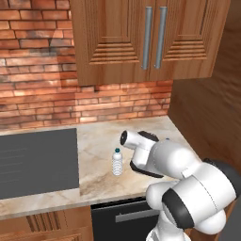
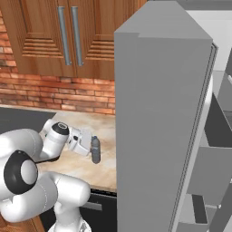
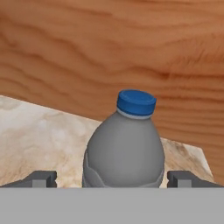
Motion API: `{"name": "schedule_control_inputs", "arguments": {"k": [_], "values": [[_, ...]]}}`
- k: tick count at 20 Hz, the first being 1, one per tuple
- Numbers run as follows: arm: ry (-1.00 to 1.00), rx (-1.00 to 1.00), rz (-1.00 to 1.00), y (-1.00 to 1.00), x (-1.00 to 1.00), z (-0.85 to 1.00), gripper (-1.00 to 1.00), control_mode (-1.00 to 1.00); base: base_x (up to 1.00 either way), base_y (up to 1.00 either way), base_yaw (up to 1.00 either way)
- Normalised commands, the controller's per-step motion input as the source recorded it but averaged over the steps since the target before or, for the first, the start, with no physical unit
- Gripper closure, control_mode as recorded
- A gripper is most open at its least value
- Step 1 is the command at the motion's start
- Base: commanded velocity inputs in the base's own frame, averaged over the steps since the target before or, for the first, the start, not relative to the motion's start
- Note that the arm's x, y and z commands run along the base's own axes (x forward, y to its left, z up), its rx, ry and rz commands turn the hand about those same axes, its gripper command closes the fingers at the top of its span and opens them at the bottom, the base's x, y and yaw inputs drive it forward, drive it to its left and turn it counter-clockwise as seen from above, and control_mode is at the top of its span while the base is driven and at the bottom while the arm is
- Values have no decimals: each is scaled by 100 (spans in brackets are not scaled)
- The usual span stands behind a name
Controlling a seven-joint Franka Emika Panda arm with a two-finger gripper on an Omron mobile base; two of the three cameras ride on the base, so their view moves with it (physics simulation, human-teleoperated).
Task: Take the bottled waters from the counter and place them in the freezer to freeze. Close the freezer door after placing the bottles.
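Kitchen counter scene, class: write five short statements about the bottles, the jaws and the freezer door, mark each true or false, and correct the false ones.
1. The dark grey bottle stands upright between the open jaws of the gripper. True.
2. The clear bottle lies on its side. False: it stands upright on the counter.
3. Both bottles have red caps. False: the caps are blue.
4. The freezer door stands open. True.
5. The clear bottle sits on the dark inset panel. False: it stands on the marbled stone beside it.

The marbled counter (image 1: 94, 176) carries 2 upright bottles, clear (image 1: 117, 162) and grey (image 2: 95, 150).
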Motion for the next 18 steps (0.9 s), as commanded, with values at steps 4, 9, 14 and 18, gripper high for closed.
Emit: {"name": "schedule_control_inputs", "arguments": {"k": [4, 9, 14, 18], "values": [[0, 0, 0, 0, 0, 0, -100, -100, 0, 0, 0], [0, 0, 0, 0, 0, 0, 100, -100, 0, 0, 0], [0, 0, 0, 0, 0, 0, 100, -100, 0, 0, 0], [0, 0, 0, 0, 5, 0, 100, -100, 0, 0, 0]]}}
